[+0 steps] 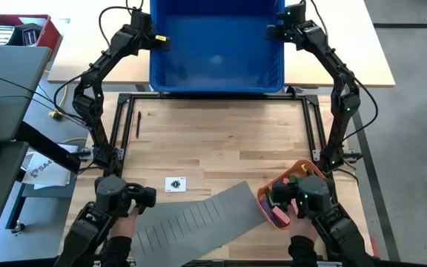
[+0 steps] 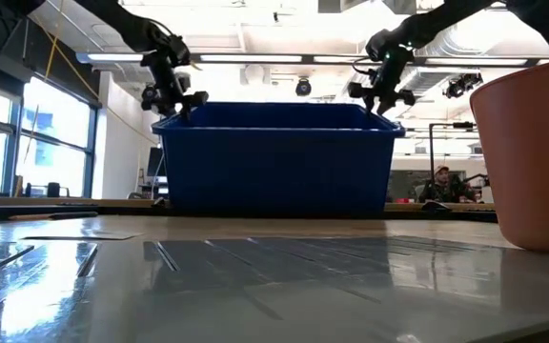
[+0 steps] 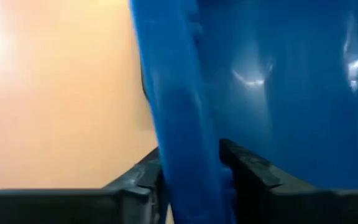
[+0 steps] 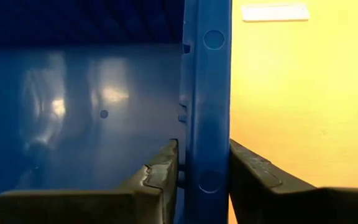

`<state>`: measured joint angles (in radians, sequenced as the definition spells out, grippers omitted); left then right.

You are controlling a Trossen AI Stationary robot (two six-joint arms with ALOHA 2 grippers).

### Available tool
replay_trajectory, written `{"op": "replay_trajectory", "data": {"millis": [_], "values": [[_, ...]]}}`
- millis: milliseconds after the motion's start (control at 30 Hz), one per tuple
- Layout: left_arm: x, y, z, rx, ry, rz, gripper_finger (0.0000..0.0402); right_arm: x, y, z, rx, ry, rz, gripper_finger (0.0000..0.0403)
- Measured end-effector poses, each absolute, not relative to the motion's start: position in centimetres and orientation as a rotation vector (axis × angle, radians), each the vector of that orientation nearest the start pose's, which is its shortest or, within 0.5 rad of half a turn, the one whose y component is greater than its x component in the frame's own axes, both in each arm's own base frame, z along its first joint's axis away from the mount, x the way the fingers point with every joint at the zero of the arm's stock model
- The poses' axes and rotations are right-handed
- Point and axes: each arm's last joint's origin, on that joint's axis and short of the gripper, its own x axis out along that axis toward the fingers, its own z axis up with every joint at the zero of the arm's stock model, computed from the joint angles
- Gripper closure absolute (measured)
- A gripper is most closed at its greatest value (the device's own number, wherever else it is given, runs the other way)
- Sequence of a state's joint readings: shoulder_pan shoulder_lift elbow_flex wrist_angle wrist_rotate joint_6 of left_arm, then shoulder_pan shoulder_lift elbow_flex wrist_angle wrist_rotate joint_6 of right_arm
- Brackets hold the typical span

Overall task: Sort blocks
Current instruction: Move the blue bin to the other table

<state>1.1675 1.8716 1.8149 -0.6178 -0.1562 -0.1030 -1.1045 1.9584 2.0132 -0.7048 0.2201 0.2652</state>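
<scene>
Nearest, the blocks (image 1: 282,202) lie heaped in the orange tray (image 1: 300,169) beside the grey sheet (image 1: 191,219), on the right arm's side. Far across the table, the left gripper (image 1: 156,38) and right gripper (image 1: 273,31) each straddle a side rim of the blue bin (image 1: 216,44), fingers closed on it.

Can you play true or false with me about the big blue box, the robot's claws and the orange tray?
1. The blue bin sits at the far edge of the table. True.
2. The left gripper has a finger on each side of the bin's wall. True.
3. The right gripper hangs over the orange tray. False: it straddles the bin's other side wall.
4. The orange tray is empty. False: coloured blocks lie in it.
5. The grey slotted sheet lies flat beside the tray. True.
</scene>
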Motion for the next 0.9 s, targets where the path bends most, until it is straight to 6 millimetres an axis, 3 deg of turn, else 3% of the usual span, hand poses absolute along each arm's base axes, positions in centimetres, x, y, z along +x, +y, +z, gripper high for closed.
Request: {"op": "replay_trajectory", "data": {"millis": [167, 333, 500, 700, 900], "values": [[16.2, 39.2, 32.9, -0.393, 0.684, 1.282, 0.0247, 19.2, -39.2, 35.2, 0.538, 0.544, -1.352, 0.0268], [16.2, 39.5, 31.9, -0.415, 0.73, 1.291, 0.0242, 19.3, -39.5, 35.1, 0.539, 0.535, -1.34, 0.0263], [16.2, 39.5, 31.7, -0.422, 0.745, 1.295, 0.024, 19.9, -40.0, 33.0, 0.576, 0.614, -1.328, 0.026], [16.0, 39.2, 31.9, -0.419, 0.763, 1.289, 0.024, 20.0, -39.7, 33.5, 0.566, 0.6, -1.321, 0.0252], [15.6, 38.1, 33.8, -0.389, 0.736, 1.281, 0.0239, 19.2, -38.1, 35.8, 0.557, 0.588, -1.293, 0.0223]]}}
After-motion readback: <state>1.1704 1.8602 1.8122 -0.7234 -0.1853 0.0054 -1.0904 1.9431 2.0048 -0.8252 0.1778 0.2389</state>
